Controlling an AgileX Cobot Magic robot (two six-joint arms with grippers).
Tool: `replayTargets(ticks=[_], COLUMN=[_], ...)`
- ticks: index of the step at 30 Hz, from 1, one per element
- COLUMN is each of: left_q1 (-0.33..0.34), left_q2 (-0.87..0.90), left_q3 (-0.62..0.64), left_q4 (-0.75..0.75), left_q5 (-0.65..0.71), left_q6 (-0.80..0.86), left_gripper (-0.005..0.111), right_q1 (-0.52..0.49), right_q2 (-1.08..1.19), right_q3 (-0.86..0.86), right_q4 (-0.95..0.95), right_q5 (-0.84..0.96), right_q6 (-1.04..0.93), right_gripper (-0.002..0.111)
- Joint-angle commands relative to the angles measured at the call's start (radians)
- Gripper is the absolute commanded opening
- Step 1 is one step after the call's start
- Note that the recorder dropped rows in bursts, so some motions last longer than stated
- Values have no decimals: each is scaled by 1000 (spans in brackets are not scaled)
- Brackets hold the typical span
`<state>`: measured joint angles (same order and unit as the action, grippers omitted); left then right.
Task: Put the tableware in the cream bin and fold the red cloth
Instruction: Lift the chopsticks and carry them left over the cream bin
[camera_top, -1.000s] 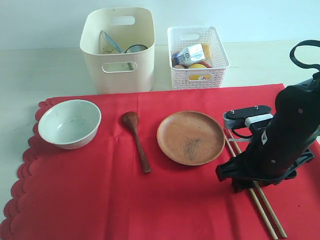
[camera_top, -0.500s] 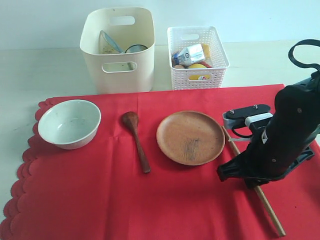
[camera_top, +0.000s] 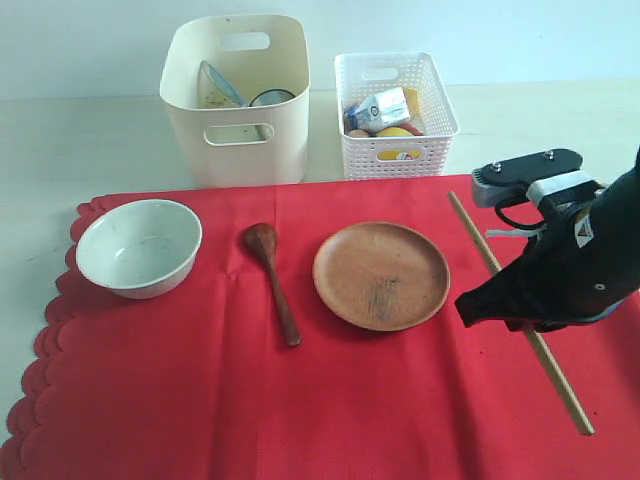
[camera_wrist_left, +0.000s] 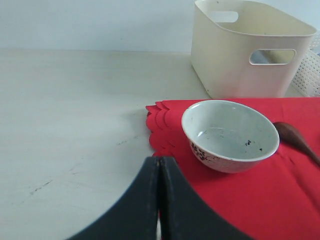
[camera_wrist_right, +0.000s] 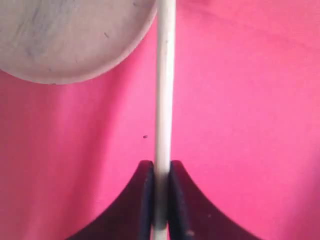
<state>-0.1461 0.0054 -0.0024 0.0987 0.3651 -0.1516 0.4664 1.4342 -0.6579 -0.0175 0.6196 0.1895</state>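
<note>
Right gripper (camera_wrist_right: 161, 170) is pinched tight on the chopsticks (camera_top: 472, 230), roughly mid-shaft, prob. so they balance for the carry to the cream bin (camera_top: 190, 135) at the back. They slant across the red cloth (camera_top: 180, 400), just beside the plate (camera_top: 381, 275). Left gripper (camera_wrist_left: 159, 167) is closed w/ nothing in it, well above the table (camera_wrist_left: 75, 125) near the bowl (camera_wrist_left: 230, 135), waiting its turn, I'd say. Spoon (camera_top: 273, 280) lies on the cloth btw bowl and plate, so folding can't start yet.

Hard to tell: one stick or two in the grip, since it reads as a single shaft. The arm (camera_top: 575, 270) hides the pinch from outside. Bin contents are only half visible. White basket (camera_top: 395, 150) beside it holds food (camera_top: 385, 110).
</note>
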Motion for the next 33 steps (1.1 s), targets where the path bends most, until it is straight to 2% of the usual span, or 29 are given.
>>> replayTargets(ticks=[1,5,9,33], left_q1=[-6,-6,-6,-6], left_q2=[-5,-5,-5,-5], left_q3=[2,2,2,2], left_q4=[-6,-6,-6,-6], left_q5=[-9,-9,-9,-9], left_q6=[-7,-4,-4,-6], left_gripper=[0,0,0,0], right_q1=[-2,-2,-2,-2], right_q2=[-57,-26,54,551], right_q3=[-66,-214,-385,-1156], right_q4=[58,209,223,294], right_q5=[63,186,272,410], right_q6=[-110,-273,-296,-368], right_gripper=[0,0,0,0])
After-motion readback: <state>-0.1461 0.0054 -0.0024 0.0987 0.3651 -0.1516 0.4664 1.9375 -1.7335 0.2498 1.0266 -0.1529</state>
